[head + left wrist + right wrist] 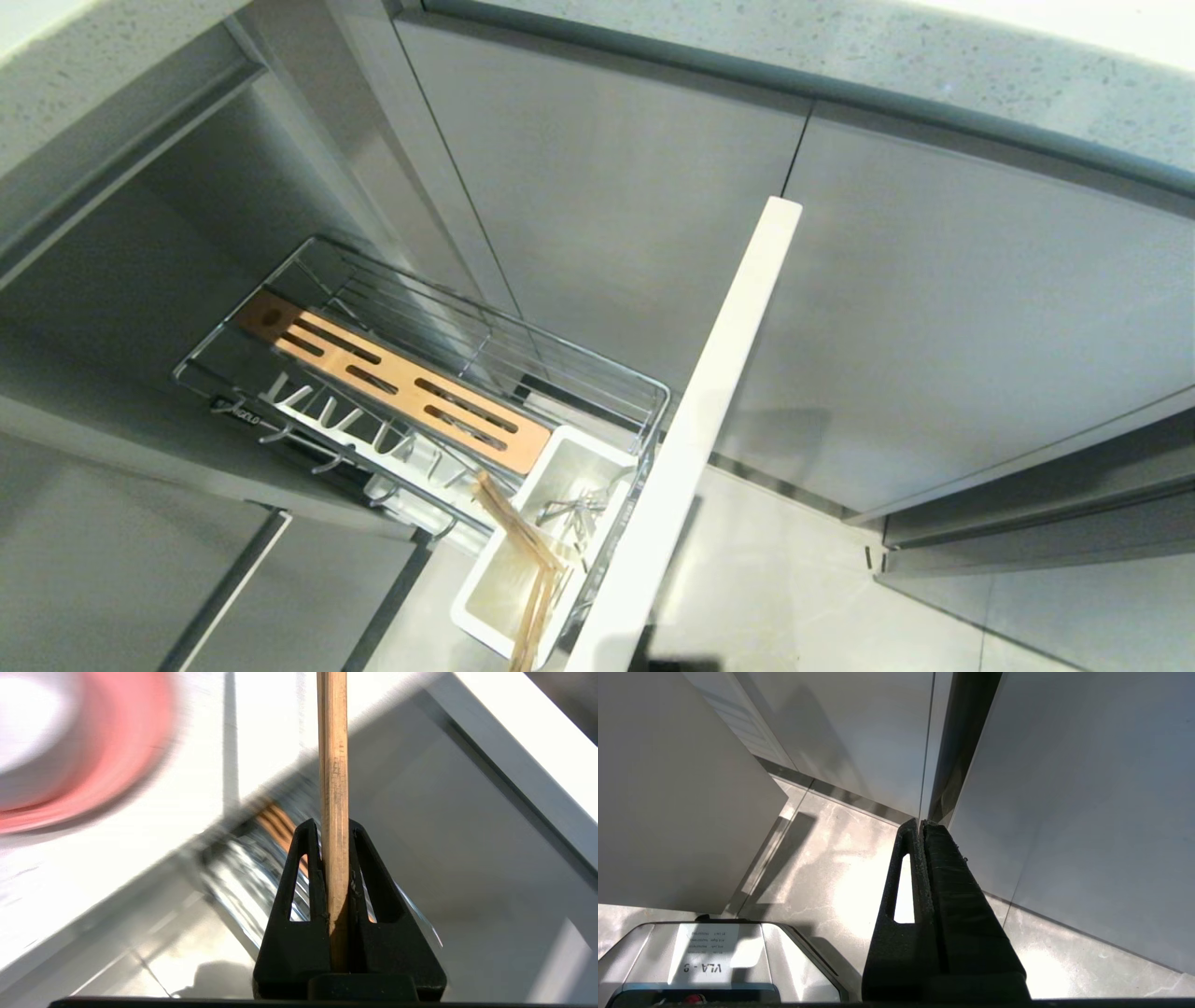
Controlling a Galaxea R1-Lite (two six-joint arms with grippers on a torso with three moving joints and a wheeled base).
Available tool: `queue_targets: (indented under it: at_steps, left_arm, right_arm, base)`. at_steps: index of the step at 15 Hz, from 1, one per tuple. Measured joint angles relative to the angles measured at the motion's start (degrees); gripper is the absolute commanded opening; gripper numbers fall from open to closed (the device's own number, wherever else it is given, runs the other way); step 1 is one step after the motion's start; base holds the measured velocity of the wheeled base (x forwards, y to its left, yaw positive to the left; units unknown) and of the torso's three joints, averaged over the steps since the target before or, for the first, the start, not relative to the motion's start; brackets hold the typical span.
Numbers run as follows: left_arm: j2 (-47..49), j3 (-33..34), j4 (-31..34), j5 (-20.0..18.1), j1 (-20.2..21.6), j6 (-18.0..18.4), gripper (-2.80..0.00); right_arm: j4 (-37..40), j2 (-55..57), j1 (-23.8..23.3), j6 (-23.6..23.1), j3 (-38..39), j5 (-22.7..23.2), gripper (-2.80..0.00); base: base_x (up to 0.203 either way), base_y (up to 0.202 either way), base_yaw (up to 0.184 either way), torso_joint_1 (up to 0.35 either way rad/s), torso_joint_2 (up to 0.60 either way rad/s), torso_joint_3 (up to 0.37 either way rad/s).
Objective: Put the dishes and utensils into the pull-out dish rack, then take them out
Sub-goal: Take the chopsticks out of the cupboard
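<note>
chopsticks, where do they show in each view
Head view: the chopsticks lean out of the white utensil tub, bottom centre.
Left wrist view: one chopstick stands up the middle, clamped in the left gripper.
Right wrist view: not in it.
Shared landmark: the rack's pale front panel, the white bar in the left wrist view.

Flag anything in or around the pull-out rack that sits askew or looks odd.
The chopsticks lean slantwise out of the white utensil tub instead of standing in it, their ends jutting past its near rim. The left pincer is shut on a wooden chopstick. The rack's plate prongs hold no dishes.
</note>
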Motion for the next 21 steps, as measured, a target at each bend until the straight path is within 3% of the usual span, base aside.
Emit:
queue_targets:
  at_steps: [3, 6, 12, 16, 21]
  left_arm:
    - [0.82, 1.64, -0.86, 1.69, 13.64, -5.30, -2.80]
    - [4.83, 2.47, -1.44, 2.74, 18.52, -10.36, -2.80]
    - [13.92, -1.09, -1.97, 1.91, 18.15, -14.79, -2.80]
    - [17.25, -1.92, -1.74, -6.91, 16.98, -14.46, -2.80]
    - [18.49, -1.59, 0.19, -8.43, 16.53, -14.74, -2.80]
  right_arm:
    - [0.00, 0.00, 0.00, 0.00, 0.00, 0.00, -2.80]
    - [0.00, 0.00, 0.00, 0.00, 0.00, 0.00, -2.80]
    - [0.00, 0.00, -0.02, 0.00, 0.00, 0.00, -2.80]
    - [0.00, 0.00, -0.02, 0.00, 0.00, 0.00, -2.80]
    - [0.00, 0.00, -0.02, -0.01, 0.00, 0.00, -2.80]
  base:
    - [0.000, 0.000, 0.000, 0.000, 0.00, 0.000]
    - [0.000, 0.000, 0.000, 0.000, 0.00, 0.000]
    - [0.000, 0.000, 0.000, 0.000, 0.00, 0.000]
    - [0.000, 0.000, 0.000, 0.000, 0.00, 0.000]
    - [0.000, 0.000, 0.000, 0.000, 0.00, 0.000]
